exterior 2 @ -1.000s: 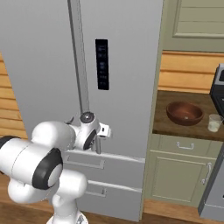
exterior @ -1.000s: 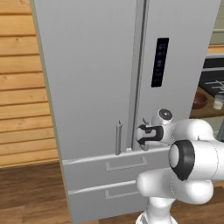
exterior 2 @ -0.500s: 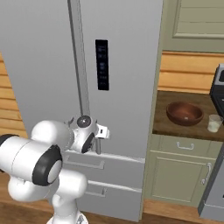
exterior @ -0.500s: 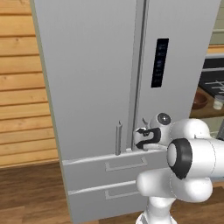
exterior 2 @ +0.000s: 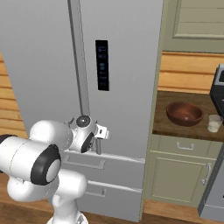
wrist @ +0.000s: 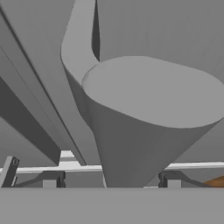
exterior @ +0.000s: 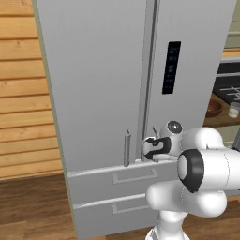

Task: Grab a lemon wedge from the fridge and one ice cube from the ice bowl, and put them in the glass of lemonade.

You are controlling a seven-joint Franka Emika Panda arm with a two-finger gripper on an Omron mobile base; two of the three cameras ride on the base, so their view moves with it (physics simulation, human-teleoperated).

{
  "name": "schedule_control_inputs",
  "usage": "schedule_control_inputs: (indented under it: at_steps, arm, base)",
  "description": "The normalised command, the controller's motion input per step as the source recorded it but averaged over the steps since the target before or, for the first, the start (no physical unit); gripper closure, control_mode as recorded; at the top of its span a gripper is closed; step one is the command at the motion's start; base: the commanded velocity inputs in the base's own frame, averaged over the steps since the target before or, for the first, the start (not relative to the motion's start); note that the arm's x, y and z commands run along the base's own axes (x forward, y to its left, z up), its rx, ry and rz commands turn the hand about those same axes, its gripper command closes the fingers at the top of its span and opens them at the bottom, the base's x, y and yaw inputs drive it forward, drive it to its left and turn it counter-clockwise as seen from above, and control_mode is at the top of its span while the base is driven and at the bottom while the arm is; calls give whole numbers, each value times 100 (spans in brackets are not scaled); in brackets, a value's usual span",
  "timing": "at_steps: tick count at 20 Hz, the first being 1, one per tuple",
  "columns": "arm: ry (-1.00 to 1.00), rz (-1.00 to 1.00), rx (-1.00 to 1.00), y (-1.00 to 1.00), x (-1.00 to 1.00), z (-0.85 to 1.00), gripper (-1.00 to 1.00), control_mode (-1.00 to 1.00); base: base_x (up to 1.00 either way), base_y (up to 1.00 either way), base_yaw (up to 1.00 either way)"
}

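The grey fridge (exterior: 103,84) (exterior 2: 43,65) stands with both upper doors shut, so the lemon wedge is hidden. My gripper (exterior: 150,147) (exterior 2: 101,133) (wrist: 109,181) is around the middle of a vertical bar handle (wrist: 144,96), and its jaws are open on either side of the bar. A gap shows beside one fingertip (wrist: 50,181). The brown wooden ice bowl (exterior 2: 184,113) (exterior: 214,108) sits on the counter to the fridge's right. The glass of lemonade (exterior 2: 214,123) (exterior: 234,110) is just right of it. I cannot make out an ice cube.
Two fridge drawers (exterior: 117,180) lie right below my gripper. A second bar handle (exterior: 126,149) ends just to its left. Beige cupboards (exterior 2: 181,175) sit under the counter and a dark stove edge (exterior 2: 218,87) is at the far right. Wood panelling (exterior: 23,117) is left of the fridge.
My gripper has crept a little further left and down along the middle of the handle. The fridge doors have not moved.
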Motion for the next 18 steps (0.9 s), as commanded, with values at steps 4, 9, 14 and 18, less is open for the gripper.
schedule_control_inputs:
  at_steps: [4, 9, 14, 18]
  arm:
    - [1, 0, 0, 0, 9, 0, 100, -100]
    - [1, 0, 0, 0, 7, 0, 100, -100]
    - [-2, -5, -1, -41, 3, 0, 100, -100]
    - [-8, -11, 0, -68, 0, 0, 100, -100]
  base:
    - [0, 0, 0]
    - [0, 0, 0]
    - [0, 0, 0]
    - [0, 0, 0]
